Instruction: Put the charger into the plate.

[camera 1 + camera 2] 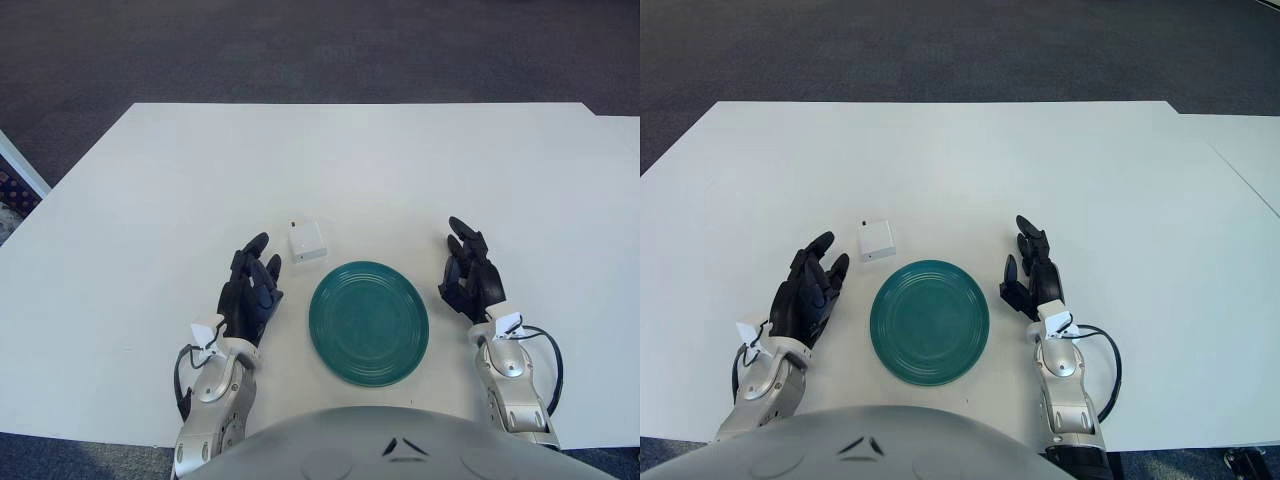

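Charger position first: small white boxy plastic charger (308,241) lies flat on the white table (150,200), just left of frame centre, just beyond the upper-left rim of the round teal ceramic plate (369,322), apart from it. Left hand (251,287) shows in the lower-left of the frame, beside the plate's left edge, fingers loosely spread and holding nothing. Charger sits just up and to the right of its fingertips, near but not touching. Right hand (468,274) shows by the plate's right edge, fingers relaxed, empty, with the plate between it and the charger. Left hand is clearly nearer. Charger is near square; its slightly longer side appears to run left-right, tilted a little. Judgement: grasp not yet begun.
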{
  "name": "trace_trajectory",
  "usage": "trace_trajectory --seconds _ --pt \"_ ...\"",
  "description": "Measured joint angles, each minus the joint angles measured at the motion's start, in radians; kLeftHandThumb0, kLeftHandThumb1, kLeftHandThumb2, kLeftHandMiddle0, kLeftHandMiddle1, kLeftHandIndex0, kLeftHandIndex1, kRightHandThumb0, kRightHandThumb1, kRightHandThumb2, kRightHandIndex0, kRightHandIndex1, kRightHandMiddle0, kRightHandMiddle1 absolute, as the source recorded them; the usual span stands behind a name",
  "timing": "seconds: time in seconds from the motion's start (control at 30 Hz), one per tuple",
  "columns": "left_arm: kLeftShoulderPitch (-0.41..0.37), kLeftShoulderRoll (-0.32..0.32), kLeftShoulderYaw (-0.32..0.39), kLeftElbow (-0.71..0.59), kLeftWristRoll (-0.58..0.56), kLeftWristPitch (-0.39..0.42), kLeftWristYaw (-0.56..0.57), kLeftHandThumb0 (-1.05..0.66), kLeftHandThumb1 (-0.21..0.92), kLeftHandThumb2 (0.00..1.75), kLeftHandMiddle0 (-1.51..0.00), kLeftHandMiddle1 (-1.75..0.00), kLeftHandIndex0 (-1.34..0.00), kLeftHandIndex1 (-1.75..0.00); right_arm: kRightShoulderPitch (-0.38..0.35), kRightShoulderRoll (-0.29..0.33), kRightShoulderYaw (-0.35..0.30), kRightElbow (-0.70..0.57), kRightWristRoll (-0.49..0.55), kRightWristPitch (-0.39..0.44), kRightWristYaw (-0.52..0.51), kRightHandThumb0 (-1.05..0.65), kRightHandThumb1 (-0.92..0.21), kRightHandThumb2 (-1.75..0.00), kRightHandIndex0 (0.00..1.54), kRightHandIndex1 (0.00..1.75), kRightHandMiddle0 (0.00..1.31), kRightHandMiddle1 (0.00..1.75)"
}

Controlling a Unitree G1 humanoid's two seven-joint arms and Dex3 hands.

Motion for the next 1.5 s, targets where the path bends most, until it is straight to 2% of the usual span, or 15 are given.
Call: trace_trajectory --seconds 0.4,0.6,0.93,1.03,1.1,1.23,1.5 --pt "0.000 0.007 0.000 -0.001 -0.003 -0.001 -0.003 -1.04 0.92 0.94 -0.21 0.00 -0.02 -0.68 0.000 0.000 0.001 -0.005 -0.001 0.009 -0.003 -0.70 -0.92 -0.91 0.18 0.00 0.00 0.46" --pt "-0.002 0.004 0.004 0.003 -0.045 -0.011 -0.030 -1.05 0.92 0.93 -0.15 0.00 0.00 -0.60 0.001 0.000 0.001 -0.005 -0.005 0.006 -0.010 -0.70 -0.92 -0.91 0.18 0.01 0.00 0.46" --pt "-0.009 -0.015 0.039 0.003 -0.155 0.021 -0.042 -1.05 0.92 0.93 -0.17 -0.01 0.00 -0.51 0.002 0.000 0.004 -0.005 -0.013 0.000 -0.019 -0.70 -0.92 -0.92 0.19 0.00 0.00 0.48" --pt "-0.012 -0.017 0.040 0.004 -0.154 0.015 -0.039 -1.05 0.92 0.91 -0.20 -0.01 -0.01 -0.56 0.002 0.000 0.004 -0.005 -0.013 0.000 -0.021 -0.70 -0.92 -0.93 0.19 0.00 0.00 0.49" --pt "-0.018 -0.009 0.034 0.003 -0.111 0.000 -0.028 -1.02 0.92 0.89 -0.22 -0.01 -0.01 -0.60 0.003 0.000 0.004 -0.005 -0.013 0.002 -0.021 -0.70 -0.92 -0.93 0.19 0.00 0.00 0.49" --pt "-0.053 0.041 0.003 0.004 0.067 -0.035 0.016 -1.01 0.92 0.86 -0.25 -0.01 0.00 -0.64 0.001 0.000 0.005 -0.007 -0.013 -0.004 -0.022 -0.70 -0.92 -0.93 0.20 0.01 0.00 0.49" --pt "-0.131 0.165 -0.057 0.010 0.428 -0.023 0.089 -1.05 0.92 0.76 -0.25 0.00 -0.04 -0.68 -0.001 0.001 0.007 -0.008 -0.013 -0.008 -0.024 -0.71 -0.92 -0.93 0.18 0.00 0.00 0.49"
